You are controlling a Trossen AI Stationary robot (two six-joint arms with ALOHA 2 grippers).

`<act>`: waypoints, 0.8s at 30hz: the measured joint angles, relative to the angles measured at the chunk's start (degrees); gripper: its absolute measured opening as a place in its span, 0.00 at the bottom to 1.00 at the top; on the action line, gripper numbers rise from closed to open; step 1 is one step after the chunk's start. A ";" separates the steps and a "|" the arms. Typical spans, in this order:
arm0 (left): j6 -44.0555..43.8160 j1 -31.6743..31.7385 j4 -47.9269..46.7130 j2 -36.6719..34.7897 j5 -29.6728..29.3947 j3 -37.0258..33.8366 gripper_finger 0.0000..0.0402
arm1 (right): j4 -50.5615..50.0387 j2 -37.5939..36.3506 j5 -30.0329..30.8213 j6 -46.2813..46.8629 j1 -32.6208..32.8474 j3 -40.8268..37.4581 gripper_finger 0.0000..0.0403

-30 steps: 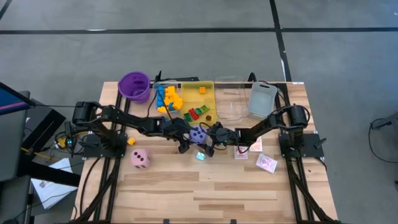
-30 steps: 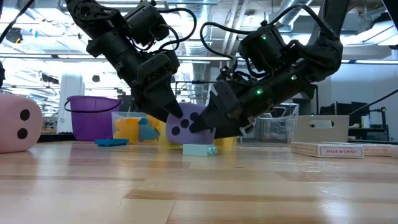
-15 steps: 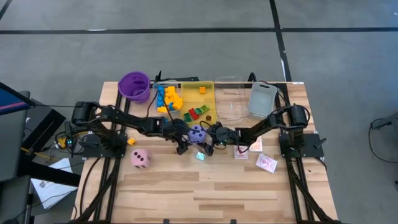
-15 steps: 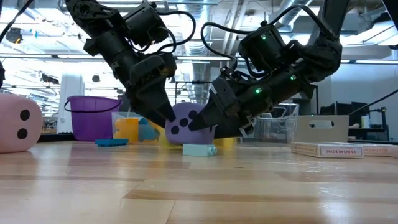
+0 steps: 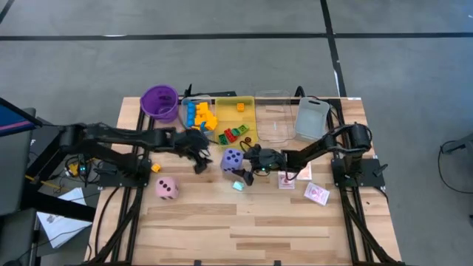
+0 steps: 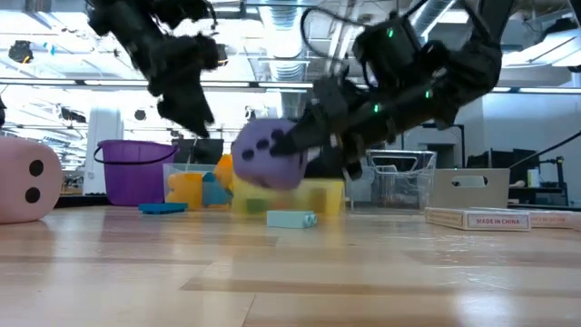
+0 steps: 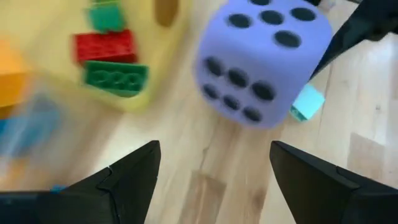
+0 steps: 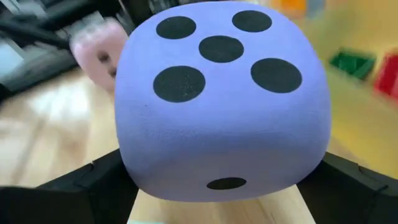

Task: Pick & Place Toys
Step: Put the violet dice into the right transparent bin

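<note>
Purple die (image 5: 232,159) clamped in right gripper (image 5: 240,164), five-face apparently up, left gripper (image 5: 198,155) released.

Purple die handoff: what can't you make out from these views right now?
- Purple die: right gripper's finger contact is hidden behind the die in the right wrist view, and the low view is motion-blurred.
- Blocks in the yellow tray: too small from above, blurred in the left wrist view.
- Cards: pattern too small.
- Left gripper: open, holding nothing.

Two dice, purple (image 5: 232,159) and pink (image 5: 168,188), three red-patterned cards (image 5: 317,193), one purple cup (image 5: 160,102), one loose teal block (image 5: 238,185)
</note>
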 joint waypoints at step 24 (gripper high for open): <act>4.72 3.53 -6.44 -14.34 -7.32 -0.02 0.74 | -74.12 -28.20 38.33 18.24 -11.84 18.77 0.90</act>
